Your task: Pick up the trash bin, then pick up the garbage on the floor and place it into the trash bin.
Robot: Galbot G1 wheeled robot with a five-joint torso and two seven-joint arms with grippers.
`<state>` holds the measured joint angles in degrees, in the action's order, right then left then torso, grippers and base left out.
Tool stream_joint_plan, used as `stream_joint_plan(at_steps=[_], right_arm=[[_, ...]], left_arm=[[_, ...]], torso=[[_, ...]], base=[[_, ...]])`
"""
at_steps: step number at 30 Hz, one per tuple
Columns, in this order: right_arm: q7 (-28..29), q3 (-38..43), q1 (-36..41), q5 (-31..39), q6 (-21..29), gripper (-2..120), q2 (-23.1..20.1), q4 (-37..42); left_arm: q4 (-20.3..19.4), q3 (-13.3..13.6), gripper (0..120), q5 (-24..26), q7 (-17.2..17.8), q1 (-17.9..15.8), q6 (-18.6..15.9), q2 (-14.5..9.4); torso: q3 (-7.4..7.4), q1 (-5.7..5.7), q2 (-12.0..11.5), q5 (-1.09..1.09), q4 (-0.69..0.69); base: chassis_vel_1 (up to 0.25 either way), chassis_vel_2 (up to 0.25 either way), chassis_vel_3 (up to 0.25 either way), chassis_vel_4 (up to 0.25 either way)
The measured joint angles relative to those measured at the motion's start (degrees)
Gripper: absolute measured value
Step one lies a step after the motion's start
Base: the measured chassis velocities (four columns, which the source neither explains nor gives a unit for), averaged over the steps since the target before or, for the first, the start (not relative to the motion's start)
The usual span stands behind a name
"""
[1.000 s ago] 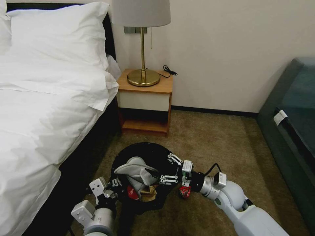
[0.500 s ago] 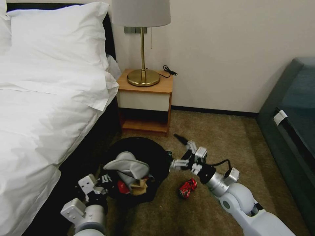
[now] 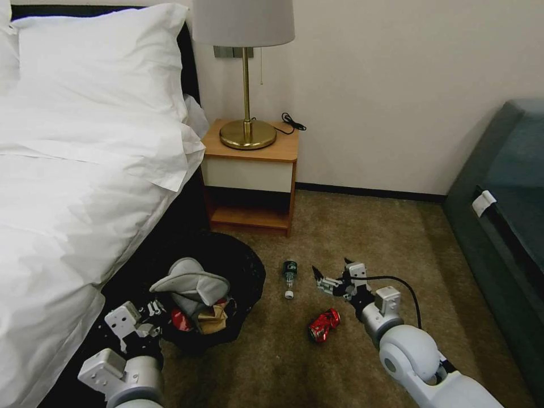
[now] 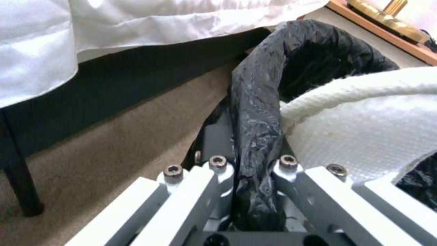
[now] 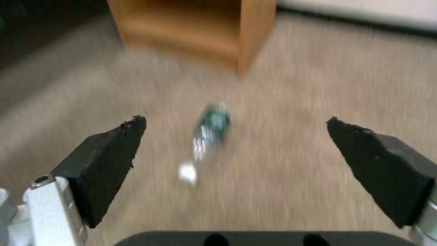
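Overhead first, head view: trash bin [image 3: 241,272] beside bed [image 3: 85,198], held at rim by left gripper [image 3: 150,317]; slipper [image 3: 190,283] and wrappers heaped inside, bin's white wall hidden by bag. Right gripper [image 3: 331,277] low over carpet [image 3: 362,238], fingers spread, empty. Green bottle [image 3: 289,271] just beside it; red can [image 3: 323,325] near.

Left wrist view: jaws clamped on black bag rim [image 4: 255,116]; slipper edge cut off.

Right wrist view: blurred; bottle [image 5: 210,130] between open pads [image 5: 109,160], apart from both.
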<state>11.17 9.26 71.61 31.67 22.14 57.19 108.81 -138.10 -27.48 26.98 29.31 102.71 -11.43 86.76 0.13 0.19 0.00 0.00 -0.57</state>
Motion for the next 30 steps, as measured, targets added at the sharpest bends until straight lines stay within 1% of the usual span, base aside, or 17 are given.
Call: stream_joint_plan(at_steps=[1, 2, 4, 5, 6, 7, 8, 9, 12, 14, 17, 18, 21, 23, 26, 30], right_arm=[[0.9, -0.9, -0.9, 1.2, 3.5, 100, 0.5, -1.2], [0.9, -0.9, -0.9, 1.2, 3.5, 100, 0.5, -1.2], [1.4, -2.2, -2.2, 2.0, 7.8, 100, 1.7, -3.2], [1.4, -2.2, -2.2, 2.0, 7.8, 100, 1.7, -3.2], [1.2, -3.0, -3.1, 1.7, 10.4, 100, 2.5, -4.8], [0.9, -3.3, -3.5, 1.2, 11.5, 100, 3.0, -5.8], [0.9, -3.3, -3.5, 1.2, 11.5, 100, 3.0, -5.8], [-0.7, -4.1, -4.6, -0.6, 13.7, 100, 4.2, -8.5], [-2.2, -4.3, -5.4, -2.2, 14.3, 100, 4.9, -10.3], [-6.0, -4.7, -7.2, -6.0, 15.0, 100, 7.1, -15.0], [-7.2, -4.7, -7.7, -7.4, 15.1, 100, 7.9, -16.5], [-8.5, -4.7, -8.3, -9.4, 15.2, 100, 8.9, -18.3], [-9.3, -4.6, -9.0, -11.3, 15.3, 100, 10.0, -20.3], [-10.6, -4.0, -9.7, -14.4, 15.4, 100, 11.3, -22.9], [-11.6, -3.3, -10.2, -16.3, 15.4, 100, 11.7, -24.0], [-11.9, -2.2, -10.3, -16.8, 15.2, 100, 11.1, -24.9]], left_arm=[[0.0, 0.0, 4, 0.0, 0.0, 0.0, 0.0, 0.0], [0.0, 0.0, 4, 0.0, 0.0, 0.0, 0.0, 0.0], [0.0, 0.0, 4, 0.0, 0.0, -0.1, 0.0, 0.0], [0.0, 0.0, 4, 0.0, 0.0, -0.1, 0.0, 0.0], [0.1, 0.1, 4, 0.0, 0.0, -0.2, 0.0, 0.0], [0.2, 0.1, 4, 0.0, 0.0, -0.2, 0.0, 0.0], [0.2, 0.1, 4, 0.0, 0.0, -0.2, 0.0, 0.0], [0.3, 0.1, 4, 0.1, 0.0, -0.4, 0.0, 0.0], [0.3, 0.1, 4, 0.1, 0.0, -0.4, 0.0, 0.0], [0.3, 0.1, 4, 0.1, 0.0, -0.4, 0.0, 0.0], [0.4, 0.1, 4, 0.2, 0.0, -0.4, 0.0, 0.0], [0.4, 0.1, 4, 0.2, 0.0, -0.5, 0.0, 0.0], [0.5, 0.3, 4, 0.2, 0.0, -0.6, 0.0, 0.0], [0.8, 0.4, 4, 0.2, 0.0, -0.8, 0.0, 0.0], [1.1, 0.5, 4, 0.2, 0.0, -1.1, 0.0, 0.1], [1.6, 0.6, 4, 0.2, -0.2, -1.5, -0.1, 0.1]], torso=[[0.00, 0.00, 0.0, -0.01, 0.00], [0.00, 0.00, 0.0, -0.01, 0.00], [0.00, 0.00, 0.0, 0.00, 0.00], [0.00, 0.00, 0.0, 0.00, 0.00], [0.00, 0.00, 0.0, 0.00, 0.00], [0.00, 0.00, 0.0, -0.01, 0.00], [0.00, 0.00, 0.0, -0.01, 0.00], [0.01, 0.00, 0.0, 0.02, 0.00], [0.00, 0.00, 0.0, -0.01, 0.00], [0.01, -0.01, 0.0, 0.00, 0.00], [0.01, -0.01, 0.0, -0.01, 0.01], [0.01, -0.01, 0.0, 0.00, 0.01], [0.01, -0.01, 0.0, -0.01, 0.00], [0.01, -0.01, 0.0, 0.00, 0.01], [0.01, -0.01, 0.0, 0.00, 0.00], [0.00, -0.01, 0.0, 0.00, 0.01]], base=[[0.000, 0.000, 0.000, 0.000], [0.000, 0.000, 0.000, 0.000], [0.000, 0.000, 0.000, 0.000], [0.000, 0.000, 0.000, 0.000], [0.000, 0.000, 0.000, 0.000], [0.000, 0.000, 0.000, 0.000], [0.000, 0.000, 0.000, 0.000], [0.000, 0.000, 0.000, 0.000], [0.000, 0.000, 0.000, 0.000], [0.000, 0.000, 0.000, 0.000], [0.000, 0.000, 0.000, 0.000], [0.000, 0.000, 0.000, 0.000], [0.000, 0.000, 0.000, 0.000], [0.000, 0.000, 0.000, 0.000], [0.000, 0.000, 0.000, 0.000], [0.000, 0.000, 0.000, 0.000]])
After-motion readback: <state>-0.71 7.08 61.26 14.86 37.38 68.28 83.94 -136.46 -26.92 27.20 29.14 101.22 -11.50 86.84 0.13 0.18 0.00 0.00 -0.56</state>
